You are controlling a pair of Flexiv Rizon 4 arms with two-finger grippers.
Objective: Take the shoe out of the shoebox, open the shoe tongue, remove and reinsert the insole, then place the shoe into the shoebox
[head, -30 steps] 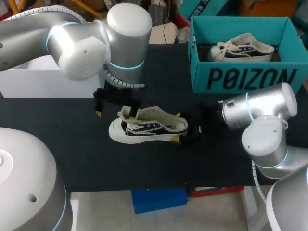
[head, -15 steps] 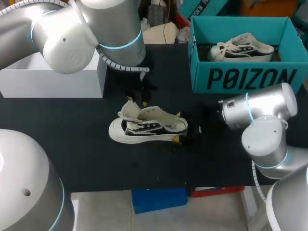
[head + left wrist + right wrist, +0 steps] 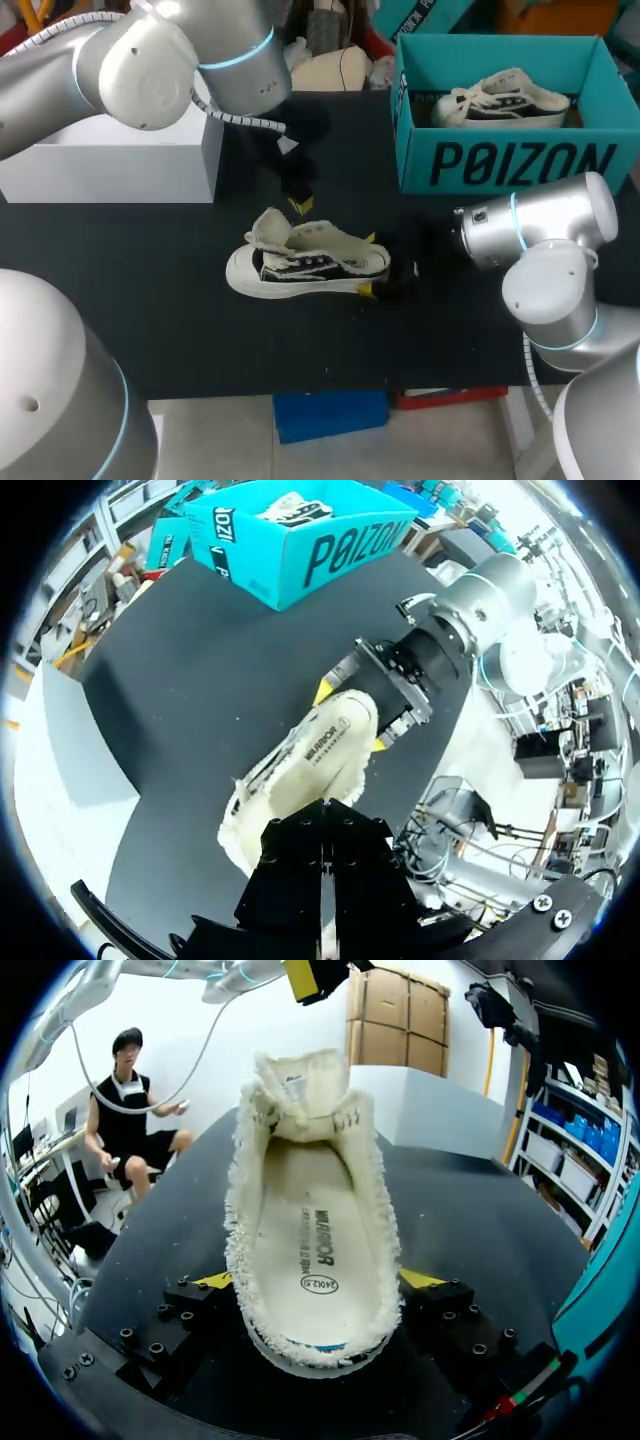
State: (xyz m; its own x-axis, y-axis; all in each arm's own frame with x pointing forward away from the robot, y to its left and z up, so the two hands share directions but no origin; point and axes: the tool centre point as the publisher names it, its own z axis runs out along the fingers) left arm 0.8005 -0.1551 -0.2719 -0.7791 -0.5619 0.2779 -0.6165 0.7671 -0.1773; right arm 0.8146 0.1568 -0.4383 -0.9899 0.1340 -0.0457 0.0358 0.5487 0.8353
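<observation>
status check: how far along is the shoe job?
Done: one shoe is out of the shoebox on the table, with its tongue standing open. In hand: the right gripper clamps the heel, and the left gripper hangs empty above the tongue. The insole lies inside the shoe; whether it was already pulled and refitted can't be told. Left: at least boxing the shoe.

Frayed canvas shoe (image 3: 305,262) on matt black table (image 3: 200,330).
</observation>
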